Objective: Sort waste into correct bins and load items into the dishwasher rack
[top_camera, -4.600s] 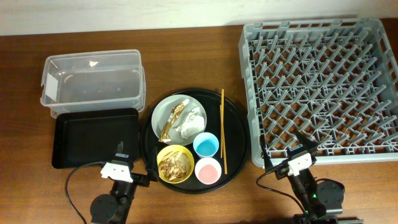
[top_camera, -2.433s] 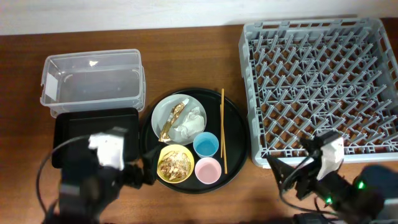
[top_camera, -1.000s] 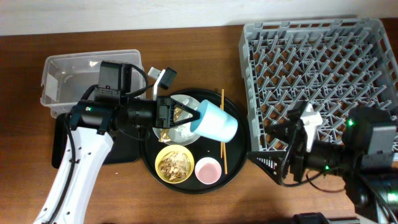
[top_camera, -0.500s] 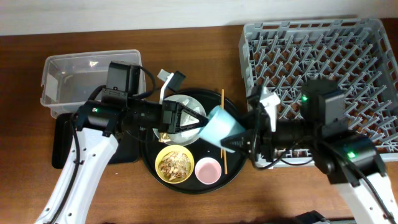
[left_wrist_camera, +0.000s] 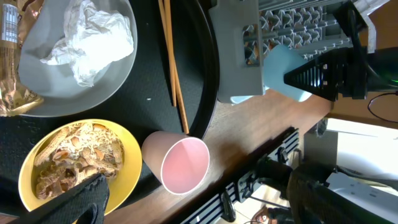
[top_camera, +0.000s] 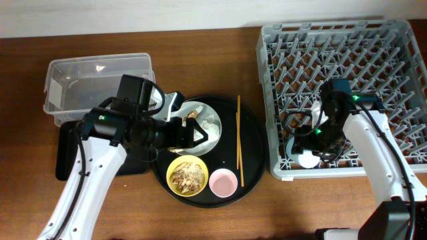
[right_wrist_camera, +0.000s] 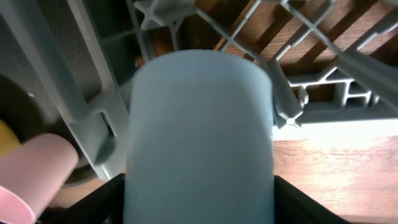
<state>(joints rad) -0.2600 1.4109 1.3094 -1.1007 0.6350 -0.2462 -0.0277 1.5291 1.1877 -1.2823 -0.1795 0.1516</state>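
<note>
At the near left corner of the big grey plastic peg rack [top_camera: 265, 100], our right gripper [top_camera: 310, 152] is letting go of the small light-blue cup [right_wrist_camera: 199, 137], its long side in line with the fingers. Our left gripper [top_camera: 198, 135] hangs open.

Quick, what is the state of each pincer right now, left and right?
Left pincer: open, holding nothing.
Right pincer: opening around the blue cup, in the rack.
</note>
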